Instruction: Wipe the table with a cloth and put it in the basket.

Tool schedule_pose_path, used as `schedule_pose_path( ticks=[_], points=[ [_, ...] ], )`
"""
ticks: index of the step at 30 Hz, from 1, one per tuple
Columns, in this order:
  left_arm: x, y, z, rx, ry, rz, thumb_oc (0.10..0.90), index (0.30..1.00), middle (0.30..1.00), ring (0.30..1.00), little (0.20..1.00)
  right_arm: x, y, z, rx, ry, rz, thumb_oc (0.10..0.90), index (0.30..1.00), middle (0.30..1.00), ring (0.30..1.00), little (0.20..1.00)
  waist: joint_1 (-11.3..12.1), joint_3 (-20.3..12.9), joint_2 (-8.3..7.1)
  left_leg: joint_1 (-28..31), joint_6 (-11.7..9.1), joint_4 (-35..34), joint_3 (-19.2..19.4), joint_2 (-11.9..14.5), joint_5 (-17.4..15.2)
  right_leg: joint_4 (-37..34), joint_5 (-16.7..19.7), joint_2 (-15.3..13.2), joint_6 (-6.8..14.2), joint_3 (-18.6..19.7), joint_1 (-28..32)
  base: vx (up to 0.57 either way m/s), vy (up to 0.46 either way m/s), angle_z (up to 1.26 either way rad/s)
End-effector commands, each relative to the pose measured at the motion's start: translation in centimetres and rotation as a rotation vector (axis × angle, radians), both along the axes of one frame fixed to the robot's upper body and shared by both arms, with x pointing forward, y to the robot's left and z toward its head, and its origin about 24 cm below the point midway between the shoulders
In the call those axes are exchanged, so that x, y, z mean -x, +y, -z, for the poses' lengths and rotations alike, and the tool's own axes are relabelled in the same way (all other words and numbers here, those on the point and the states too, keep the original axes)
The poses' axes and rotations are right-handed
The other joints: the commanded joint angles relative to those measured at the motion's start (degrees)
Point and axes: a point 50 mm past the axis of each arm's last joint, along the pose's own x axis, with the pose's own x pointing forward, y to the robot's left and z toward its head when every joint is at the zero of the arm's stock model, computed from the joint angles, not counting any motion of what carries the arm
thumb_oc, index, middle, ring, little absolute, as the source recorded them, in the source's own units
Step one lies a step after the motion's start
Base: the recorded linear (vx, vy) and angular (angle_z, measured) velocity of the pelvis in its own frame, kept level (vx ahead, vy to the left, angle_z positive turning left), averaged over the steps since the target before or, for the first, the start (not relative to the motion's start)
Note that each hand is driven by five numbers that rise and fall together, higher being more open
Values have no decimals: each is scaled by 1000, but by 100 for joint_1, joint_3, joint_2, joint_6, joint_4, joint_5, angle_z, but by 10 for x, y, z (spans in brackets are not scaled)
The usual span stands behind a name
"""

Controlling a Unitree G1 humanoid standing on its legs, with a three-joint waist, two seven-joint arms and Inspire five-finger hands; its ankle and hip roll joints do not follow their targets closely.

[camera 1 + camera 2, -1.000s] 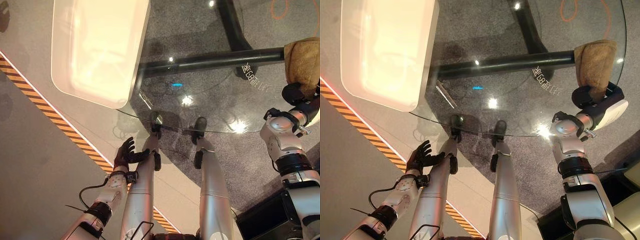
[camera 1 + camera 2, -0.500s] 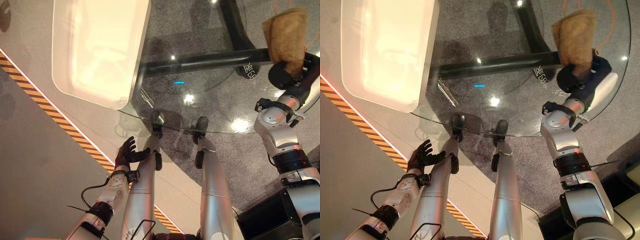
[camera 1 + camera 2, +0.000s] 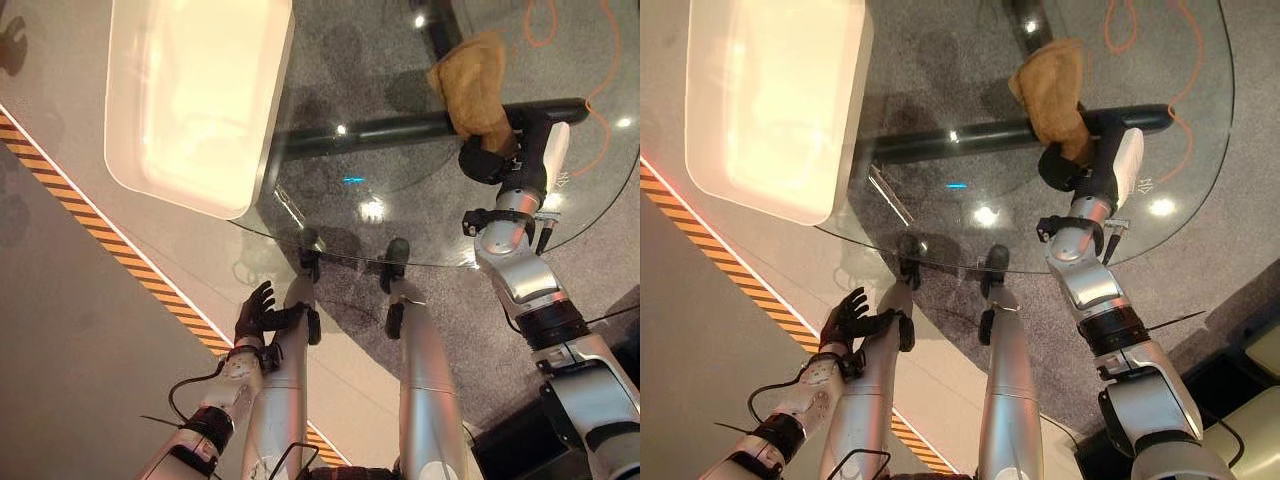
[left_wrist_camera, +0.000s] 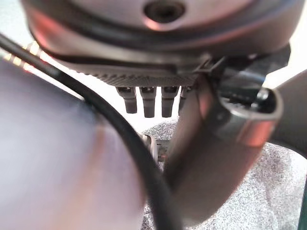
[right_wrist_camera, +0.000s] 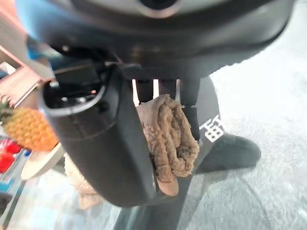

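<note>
Wiping the glass table, one cloth in your right hand

From the left: your left hand (image 3: 256,310) hangs idle below the near table (image 3: 400,215) edge, fingers loosely spread, holding nothing. The single white basket (image 3: 190,100) sits far left, awaiting the cloth. At right, your right hand (image 3: 487,160) has its fingers pinched around the one tan cloth (image 3: 472,92), bunched up at the glass so it can wipe.
</note>
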Motion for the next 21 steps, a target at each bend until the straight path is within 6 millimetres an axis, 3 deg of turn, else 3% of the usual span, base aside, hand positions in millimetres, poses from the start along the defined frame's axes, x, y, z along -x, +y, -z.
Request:
schedule_pose_path(
  ticks=[1, 14, 21],
  points=[
    [33, -9, 25, 6, 77, 20, 800, 900, 900, 900, 900, 11, 53, 18, 149, 62, -299, 100, 300, 300, 300, 200, 109, -98, 197, -69, 91, 938, 161, -412, -1169, -930, 570, 176, 194, -432, 142, 0, 0, 0],
    [30, -13, 23, 4, 84, 39, 800, 900, 900, 900, 900, 34, 115, 6, 292, 16, -686, 100, 300, 300, 300, 200, 159, -98, 227, -104, 70, 989, 182, -408, -1154, -858, 542, 130, 220, -440, 92, 1, 2, 1],
    [26, -12, 22, 1, 90, 45, 800, 900, 900, 900, 900, 36, 126, 4, 319, 34, -748, 100, 300, 300, 300, 200, 186, -98, 222, -120, 69, 1052, 182, -385, -1167, -785, 529, 99, 223, -461, 65, 6, 0, 7]
  ],
)
